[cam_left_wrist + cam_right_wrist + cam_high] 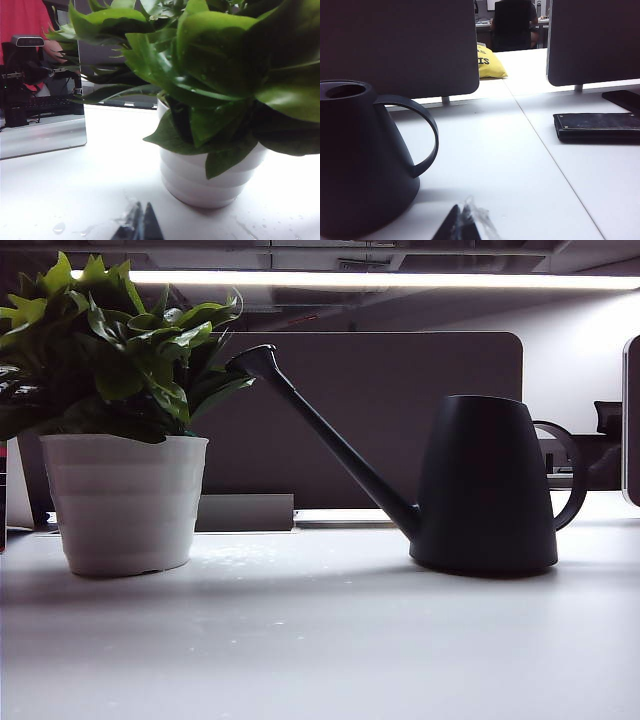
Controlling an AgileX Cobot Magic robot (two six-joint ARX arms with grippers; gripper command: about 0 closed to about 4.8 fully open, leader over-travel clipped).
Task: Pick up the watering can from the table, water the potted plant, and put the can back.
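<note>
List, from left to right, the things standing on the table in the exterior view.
potted plant → watering can, its spout tip reaching back over the plant's leaves; both stand on the table. Neither hand shows in this view.

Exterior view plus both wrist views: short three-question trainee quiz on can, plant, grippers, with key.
1. True or false: the matte dark grey-black watering can stands upright on the broad white table.
2. The can's long thin spout points toward: A) the bushy green potted plant in a white ribbed pot, B) away from it.
3. Which gripper sits nearest the can's loop handle, and how are its jaws?

Key
1. True.
2. A.
3. The right gripper, shut and empty; the left gripper, also shut, is by the pot.
</note>
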